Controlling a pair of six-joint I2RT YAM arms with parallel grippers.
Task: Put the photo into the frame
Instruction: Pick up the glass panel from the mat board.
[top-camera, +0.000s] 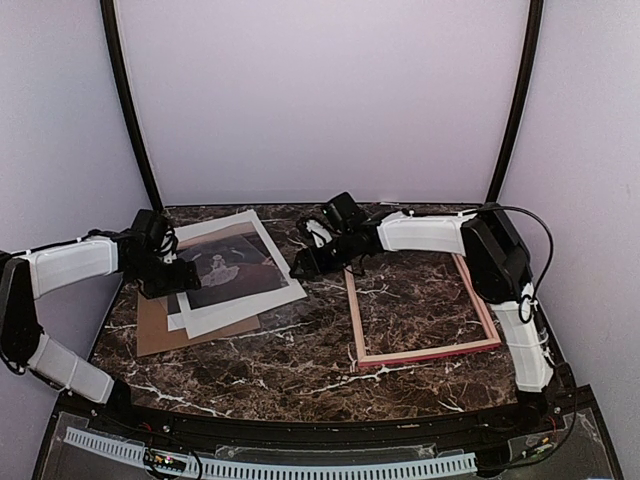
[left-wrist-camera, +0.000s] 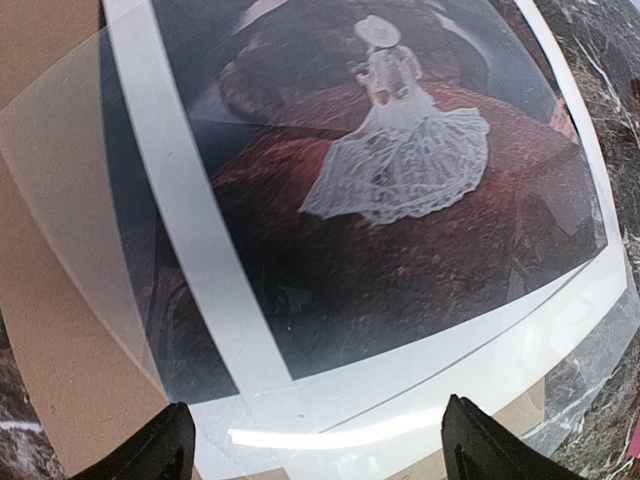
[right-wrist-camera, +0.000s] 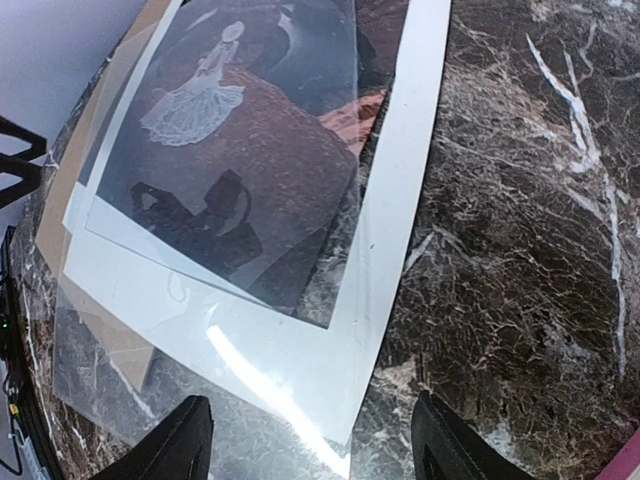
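The left fingers (left-wrist-camera: 160, 450) stand wide apart with nothing between them, low over the near white border of the photo (left-wrist-camera: 400, 250). I judge that spread is meant to straddle the paper's edge or press it flat, since a thin sheet lying face up offers nothing to pinch until it is slid or lifted. Whether the tips touch the paper, I cannot tell.

The right fingers (right-wrist-camera: 185, 440) are also parted and empty, poised over the photo's opposite corner where its border meets bare counter (right-wrist-camera: 520, 250). That is a sensible spot, as an overhanging corner is the easiest place to get under.

Ahead of both pairs the printed scene faces up, with a clear sheet (left-wrist-camera: 70, 200) lying skewed across it and a brown backing board (left-wrist-camera: 40, 60) underneath, poking out beyond the left fingers.

Further out, on the far side of the right fingers from the stack, the frame (top-camera: 425, 350) lies flat and empty under the right arm, near the photo but apart from it. The photo is not yet in it.
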